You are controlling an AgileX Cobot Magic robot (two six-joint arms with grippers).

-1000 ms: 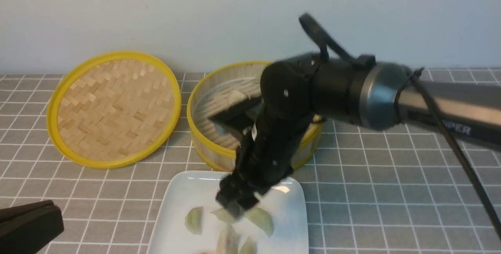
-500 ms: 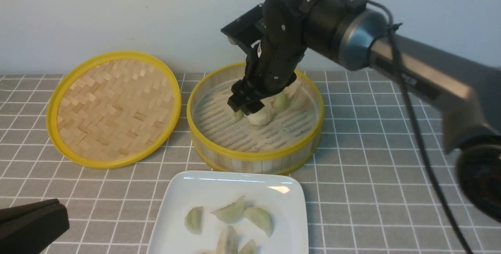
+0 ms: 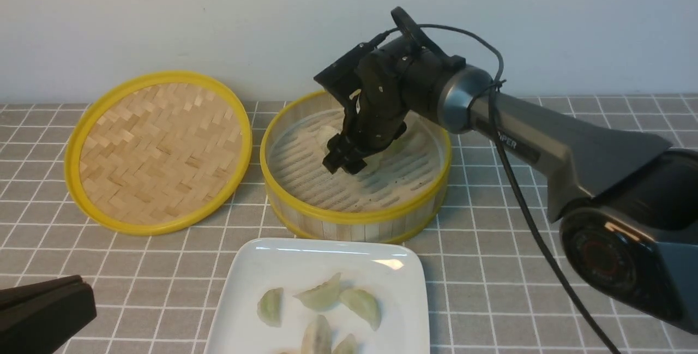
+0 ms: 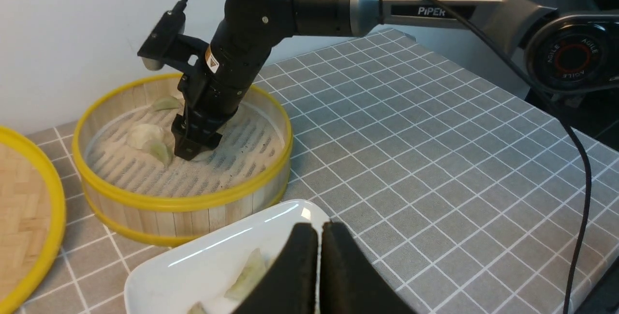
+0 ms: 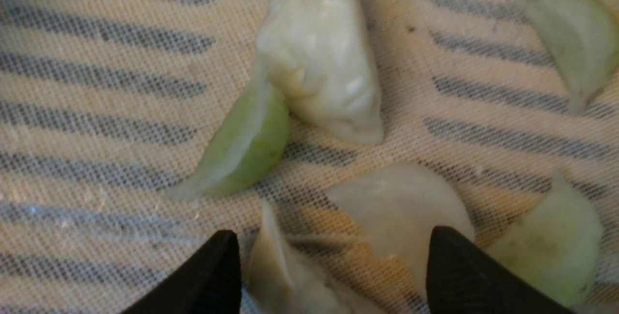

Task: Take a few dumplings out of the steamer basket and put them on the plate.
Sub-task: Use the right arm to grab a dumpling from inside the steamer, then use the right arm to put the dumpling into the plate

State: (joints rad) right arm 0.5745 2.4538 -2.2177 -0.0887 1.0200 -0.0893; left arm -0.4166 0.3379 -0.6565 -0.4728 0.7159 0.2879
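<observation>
The steamer basket (image 3: 354, 215) stands at the back of the table, with several dumplings on its slatted floor. My right gripper (image 3: 344, 164) reaches down into it, open, fingertips close to the floor. In the right wrist view the open gripper (image 5: 333, 241) straddles an off-white dumpling (image 5: 285, 265), with another off-white one (image 5: 401, 207) by the other finger. A green dumpling (image 5: 242, 149) and a white one (image 5: 324, 62) lie just beyond. The plate (image 3: 256, 267) in front of the basket holds several green dumplings (image 3: 323, 297). My left gripper (image 4: 319, 229) is shut and empty high above the table, well left of the plate.
The woven bamboo lid (image 3: 158, 149) lies to the left of the basket, near the wall. The right arm (image 3: 545, 141) and its cable stretch over the right side of the grey checked cloth (image 3: 518, 267). The plate's near edge runs out of the front view.
My right gripper has left the plate, swung up and back over the basket, then dropped inside it, staying open. The left gripper has not moved.
</observation>
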